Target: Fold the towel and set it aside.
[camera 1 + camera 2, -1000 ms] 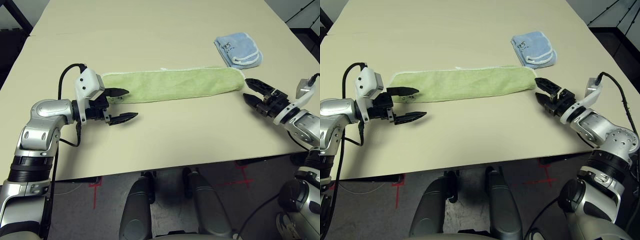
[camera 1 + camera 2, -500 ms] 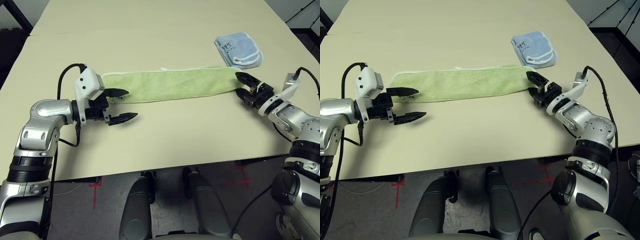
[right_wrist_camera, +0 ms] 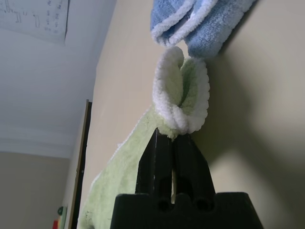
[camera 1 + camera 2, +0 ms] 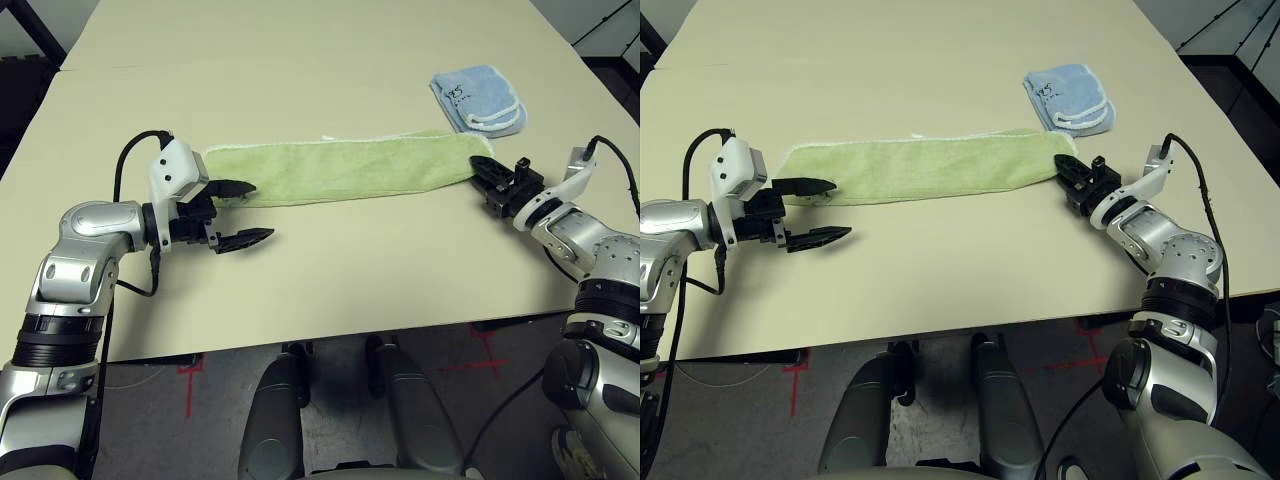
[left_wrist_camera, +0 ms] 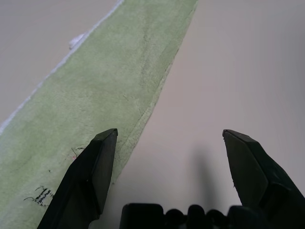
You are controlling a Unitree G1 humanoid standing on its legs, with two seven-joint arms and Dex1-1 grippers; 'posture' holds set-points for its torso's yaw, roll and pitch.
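The towel, a light green strip folded lengthwise with white edging, lies flat across the middle of the table. My right gripper is shut on its right end; in the right wrist view the fingers pinch the curled green end. My left gripper stands open at the towel's left end. In the left wrist view one finger hangs over the towel's near edge, and the other is over bare table.
A small light blue folded cloth lies just beyond the towel's right end, close to my right gripper. The beige table stretches wide behind the towel, and its front edge runs just below both arms.
My right gripper has moved left onto the towel's right end and shut on it. The left arm and the towel have stayed where they were.
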